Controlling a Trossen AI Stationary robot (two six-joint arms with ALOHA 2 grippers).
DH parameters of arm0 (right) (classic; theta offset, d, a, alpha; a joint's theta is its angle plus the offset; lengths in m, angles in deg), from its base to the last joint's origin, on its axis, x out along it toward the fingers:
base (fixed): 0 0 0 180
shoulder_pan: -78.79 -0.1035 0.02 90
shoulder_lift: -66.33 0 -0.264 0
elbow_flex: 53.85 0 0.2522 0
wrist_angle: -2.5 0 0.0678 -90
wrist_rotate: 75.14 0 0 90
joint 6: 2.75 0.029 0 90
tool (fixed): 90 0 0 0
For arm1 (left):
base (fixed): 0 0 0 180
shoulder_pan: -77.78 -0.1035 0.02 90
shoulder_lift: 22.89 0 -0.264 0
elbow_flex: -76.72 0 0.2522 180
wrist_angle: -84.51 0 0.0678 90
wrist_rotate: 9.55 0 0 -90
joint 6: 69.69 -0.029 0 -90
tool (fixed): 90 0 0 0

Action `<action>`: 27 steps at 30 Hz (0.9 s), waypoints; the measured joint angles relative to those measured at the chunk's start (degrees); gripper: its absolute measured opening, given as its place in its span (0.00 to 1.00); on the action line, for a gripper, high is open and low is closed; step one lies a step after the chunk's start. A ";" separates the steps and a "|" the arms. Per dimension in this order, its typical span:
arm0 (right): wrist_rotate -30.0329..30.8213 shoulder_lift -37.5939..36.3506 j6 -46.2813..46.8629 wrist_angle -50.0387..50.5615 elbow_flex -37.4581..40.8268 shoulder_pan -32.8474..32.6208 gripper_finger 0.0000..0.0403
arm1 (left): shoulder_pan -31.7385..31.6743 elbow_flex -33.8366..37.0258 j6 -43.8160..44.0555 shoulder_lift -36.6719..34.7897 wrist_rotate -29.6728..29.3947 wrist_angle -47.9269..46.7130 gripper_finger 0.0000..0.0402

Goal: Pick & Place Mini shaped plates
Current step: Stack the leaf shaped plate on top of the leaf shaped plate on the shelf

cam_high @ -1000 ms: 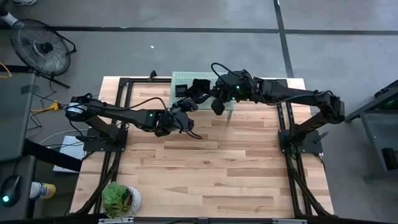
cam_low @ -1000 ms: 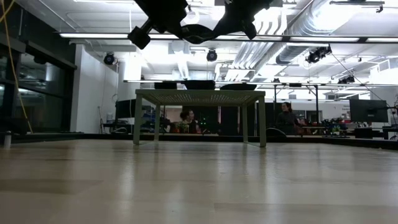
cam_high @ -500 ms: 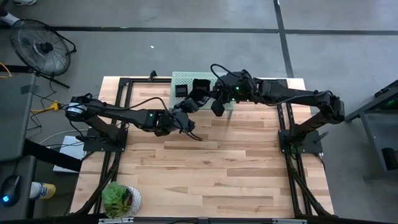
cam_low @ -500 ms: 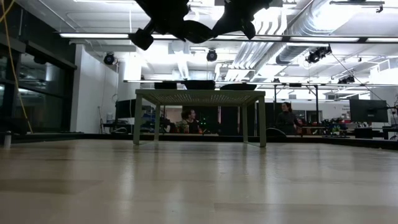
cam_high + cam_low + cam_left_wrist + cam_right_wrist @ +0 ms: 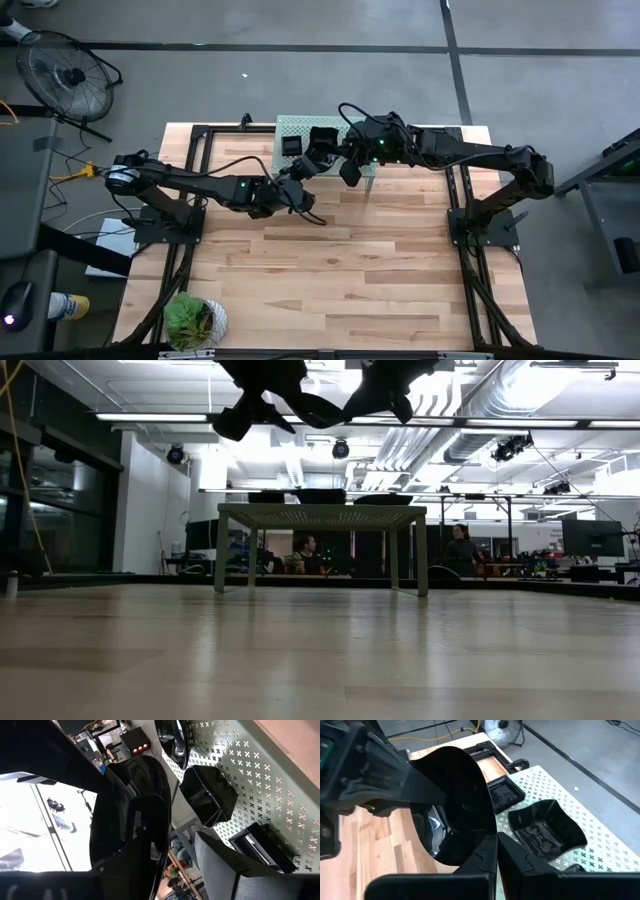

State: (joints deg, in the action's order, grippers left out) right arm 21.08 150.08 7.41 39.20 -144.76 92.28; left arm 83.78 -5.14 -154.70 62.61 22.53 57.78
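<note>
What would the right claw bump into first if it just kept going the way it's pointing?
Probably the left gripper. The right gripper is shut on a round black plate, and the left arm's gripper sits directly beyond that plate, apparently letting go of it. Depth is hard to judge; the green shelf lies off to one side.

Wooden table (image 5: 330,270), green shelf (image 5: 292,127), black plates (image 5: 322,136)

L end effector (image 5: 303,172) w/ round black plate (image 5: 455,820) edged closer to R end effector (image 5: 345,160) over shelf (image 5: 292,124).
</note>
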 joint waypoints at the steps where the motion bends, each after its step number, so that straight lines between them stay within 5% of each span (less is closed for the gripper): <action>1: 0.58 0.00 0.02 0.16 0.00 0.00 0.00 | 0.00 0.00 0.00 0.00 -0.05 -0.01 0.38; 18: 3.17 0.00 0.38 1.87 0.00 1.49 0.00 | 0.00 0.00 3.41 0.00 1.82 -0.02 0.47; 27: 2.82 -1.31 0.48 1.97 0.00 3.63 0.00 | -1.37 0.00 3.50 0.00 -3.45 -0.69 0.48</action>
State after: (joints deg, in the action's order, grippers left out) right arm 23.90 148.77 7.89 41.16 -144.76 95.92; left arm 82.41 -5.14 -151.20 62.61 19.08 57.09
